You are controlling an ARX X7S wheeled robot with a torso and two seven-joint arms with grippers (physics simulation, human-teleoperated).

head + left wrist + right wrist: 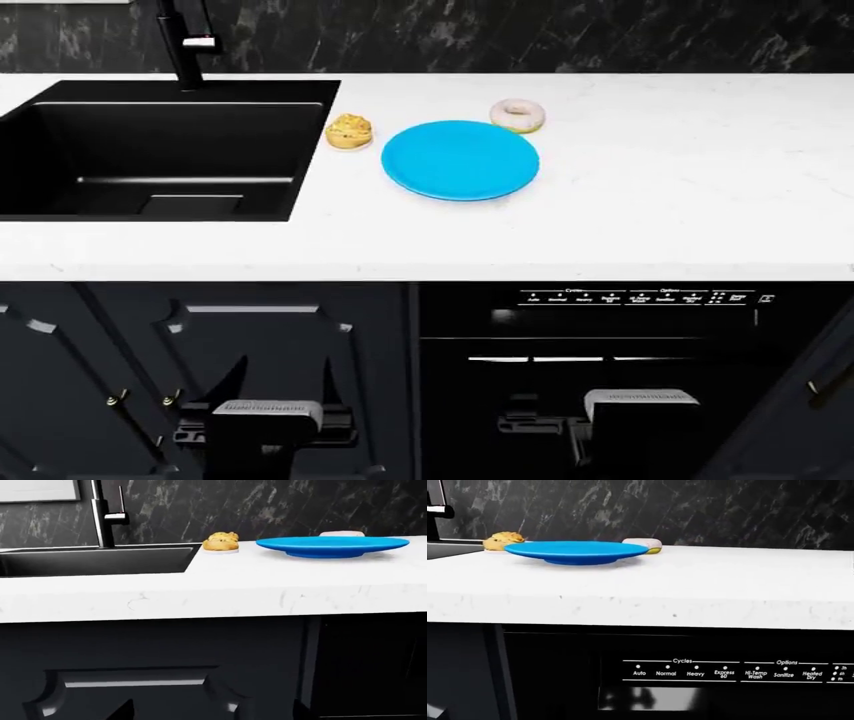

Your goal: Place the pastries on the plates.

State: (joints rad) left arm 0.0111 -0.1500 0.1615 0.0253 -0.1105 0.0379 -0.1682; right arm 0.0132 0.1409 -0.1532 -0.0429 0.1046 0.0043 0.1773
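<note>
On the white marble counter [641, 200], a blue plate [461, 160] lies flat, just right of the black sink [147, 150]. A golden lumpy bun [348, 130] sits between the sink's edge and the plate, close to both; whether it touches either cannot be told. In the left wrist view the bun [221, 542] appears to rest on a thin pale disc. A pale pinkish ring doughnut [518, 115] lies at the plate's far right rim, near the dark marble wall [534, 35], partly hidden behind the plate in both wrist views. Neither pastry is on the blue plate. A black tap [184, 40] stands behind the sink.

Both arms hang low before the dark cabinets, well below the counter. Left gripper [267, 425] and right gripper [641, 410] hold nothing; finger spacing cannot be told. A dishwasher panel [727, 672] faces the right wrist camera.
</note>
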